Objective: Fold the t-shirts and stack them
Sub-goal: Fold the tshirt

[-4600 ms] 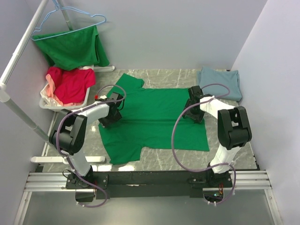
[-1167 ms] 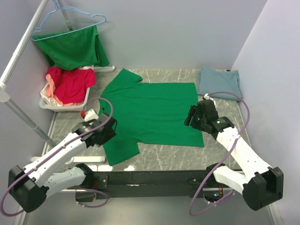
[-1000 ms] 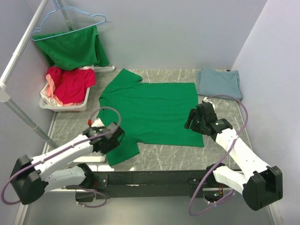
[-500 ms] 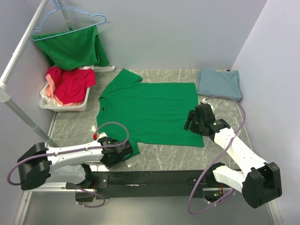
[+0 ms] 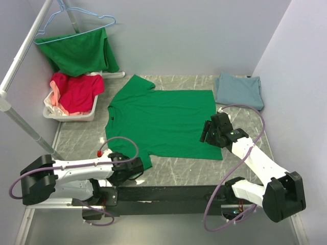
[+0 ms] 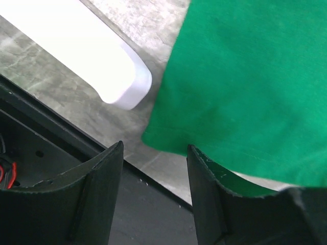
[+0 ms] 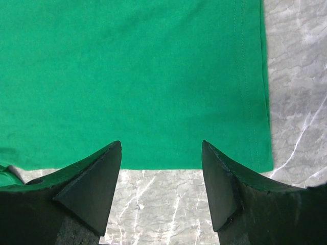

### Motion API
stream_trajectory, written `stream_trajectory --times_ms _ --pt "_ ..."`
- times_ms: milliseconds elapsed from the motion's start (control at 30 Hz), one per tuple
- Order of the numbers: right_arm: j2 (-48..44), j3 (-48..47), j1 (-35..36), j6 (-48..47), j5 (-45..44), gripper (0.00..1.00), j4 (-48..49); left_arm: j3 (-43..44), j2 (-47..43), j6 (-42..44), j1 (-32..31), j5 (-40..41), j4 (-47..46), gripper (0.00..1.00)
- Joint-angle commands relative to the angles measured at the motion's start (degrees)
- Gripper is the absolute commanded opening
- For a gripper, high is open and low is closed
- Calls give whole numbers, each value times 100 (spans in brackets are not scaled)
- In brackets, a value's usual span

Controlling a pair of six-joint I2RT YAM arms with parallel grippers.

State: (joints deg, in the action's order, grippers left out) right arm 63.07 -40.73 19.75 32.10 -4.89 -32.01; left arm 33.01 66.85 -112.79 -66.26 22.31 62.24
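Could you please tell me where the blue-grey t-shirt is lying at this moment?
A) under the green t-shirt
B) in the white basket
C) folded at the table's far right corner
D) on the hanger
C: the blue-grey t-shirt lies folded on the table, at its far right corner, apart from the spread green t-shirt.

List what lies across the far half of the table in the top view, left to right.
white basket holding red and pink t-shirts → spread green t-shirt → folded blue-grey t-shirt
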Motion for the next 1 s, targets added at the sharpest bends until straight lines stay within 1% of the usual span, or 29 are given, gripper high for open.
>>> stream_trajectory --times_ms 0,200,300,333,400,433,533,600,767,833,967 --pt "21 -31 29 -81 -47 70 195 56 380 -252 -36 98 -10 59" --pt "13 -49 29 -98 -100 70 142 135 943 -173 -36 169 -291 56" --pt "21 -58 29 -107 -127 71 107 65 1128 -76 -27 186 -528 45" --pt "21 -58 29 -116 -135 71 98 100 1172 -76 -27 186 -520 35" --pt "21 -58 29 -116 -153 71 90 135 1260 -32 -27 187 -528 24" --pt "30 -67 29 -99 -162 71 81 144 1269 -15 -19 178 -537 16" --pt "21 -75 29 -81 -162 71 72 144 1252 3 -27 143 -546 4" --pt "30 -84 38 -72 -179 70 55 170 1208 -23 -19 151 -467 1" --pt "-58 -76 29 77 -206 70 -68 407 1085 -50 -36 274 -134 1" --pt "-136 -23 29 165 -363 71 -174 661 1067 -137 -106 336 252 1" --pt "-111 188 29 394 -680 71 -262 1171 944 -611 -405 625 1070 1"
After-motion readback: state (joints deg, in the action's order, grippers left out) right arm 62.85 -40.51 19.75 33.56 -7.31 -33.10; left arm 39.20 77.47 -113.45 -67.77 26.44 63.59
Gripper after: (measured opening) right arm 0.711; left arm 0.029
